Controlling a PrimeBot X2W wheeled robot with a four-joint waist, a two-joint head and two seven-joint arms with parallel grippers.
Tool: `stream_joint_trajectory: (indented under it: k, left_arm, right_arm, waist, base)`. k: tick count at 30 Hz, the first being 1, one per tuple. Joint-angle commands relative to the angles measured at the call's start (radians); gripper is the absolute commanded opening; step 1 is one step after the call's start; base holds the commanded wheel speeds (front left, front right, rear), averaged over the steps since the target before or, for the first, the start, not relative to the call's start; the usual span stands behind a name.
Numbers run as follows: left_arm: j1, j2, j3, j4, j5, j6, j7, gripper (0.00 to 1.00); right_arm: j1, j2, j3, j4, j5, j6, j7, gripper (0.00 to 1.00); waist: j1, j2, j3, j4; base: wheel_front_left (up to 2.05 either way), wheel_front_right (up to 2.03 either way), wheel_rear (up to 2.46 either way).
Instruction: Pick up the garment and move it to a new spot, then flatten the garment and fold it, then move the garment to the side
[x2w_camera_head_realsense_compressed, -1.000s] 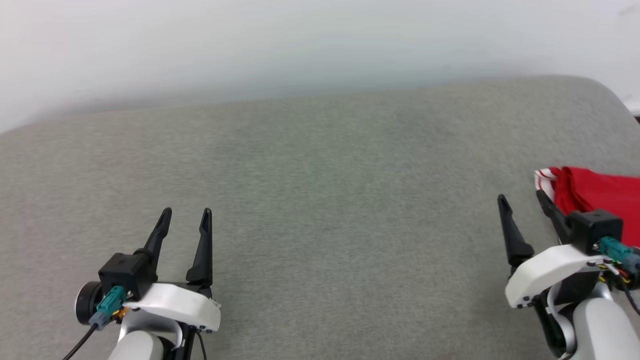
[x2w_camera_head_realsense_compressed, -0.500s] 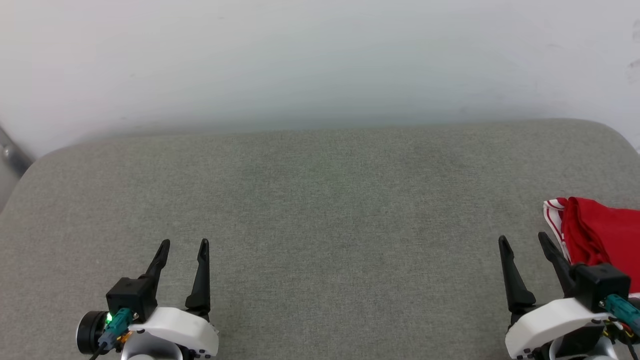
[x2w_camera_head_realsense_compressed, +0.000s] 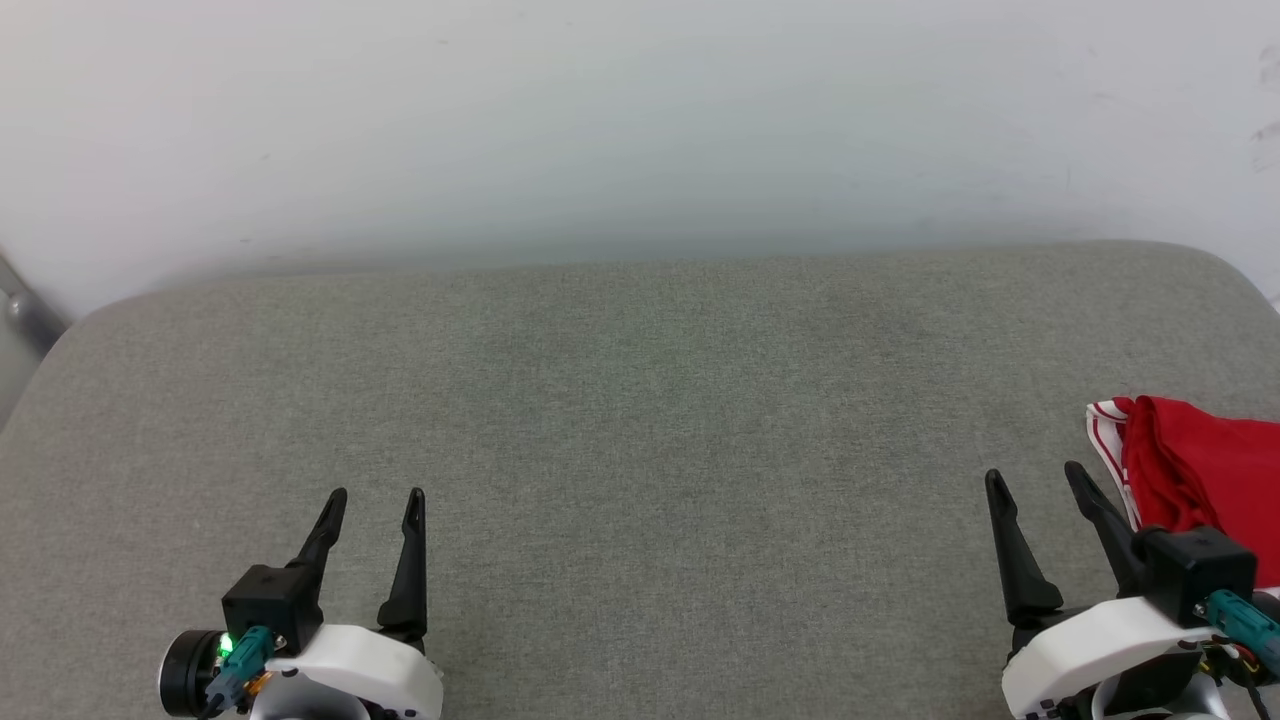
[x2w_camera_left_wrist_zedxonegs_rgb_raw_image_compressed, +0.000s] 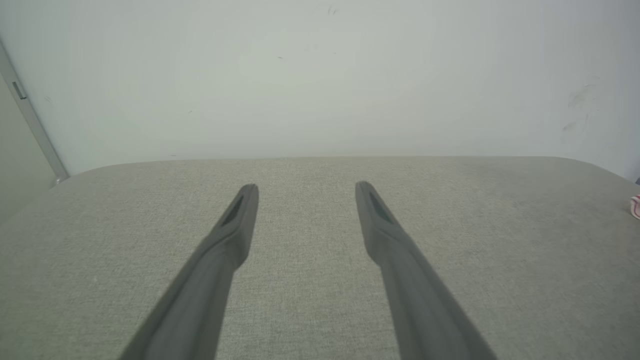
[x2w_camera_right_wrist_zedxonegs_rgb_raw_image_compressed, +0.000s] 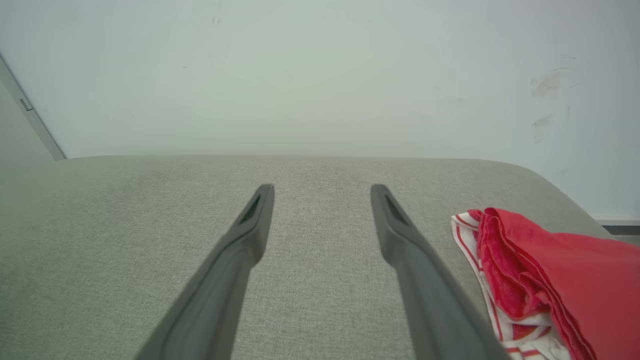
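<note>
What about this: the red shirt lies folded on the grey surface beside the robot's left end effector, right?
No: the red shirt lies folded on the grey surface beside the right end effector, as the head view shows.

Three cameras, all facing the far white wall (x2w_camera_head_realsense_compressed: 640, 120)

The head view looks down from above the near side onto the grey fabric surface (x2w_camera_head_realsense_compressed: 640, 420), with the left end effector (x2w_camera_head_realsense_compressed: 378, 492) and the right end effector (x2w_camera_head_realsense_compressed: 1031, 470) in its lower corners. Each wrist view sits low and close behind its own fingers. The head and right wrist views share the garment (x2w_camera_head_realsense_compressed: 1200, 470) at the right.
</note>
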Motion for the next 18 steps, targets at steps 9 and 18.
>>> stream_joint_trajectory:
  k: [9,18]
  left_arm:
    - [0.008,0.006,0.000,-0.002,0.004,0.007,-0.007,1.00]
    - [0.005,-0.023,0.025,0.022,-0.098,-0.016,0.034,0.00]
  right_arm:
    - [-0.003,0.005,0.006,0.003,0.022,-0.001,-0.009,1.00]
    - [-0.005,0.000,0.000,0.043,0.143,0.000,0.002,0.00]
  waist:
    - [0.0001,-0.0001,0.003,0.001]
    - [0.0001,-0.0001,0.004,0.002]
  base:
    - [0.00,0.00,0.00]
    - [0.00,0.00,0.00]
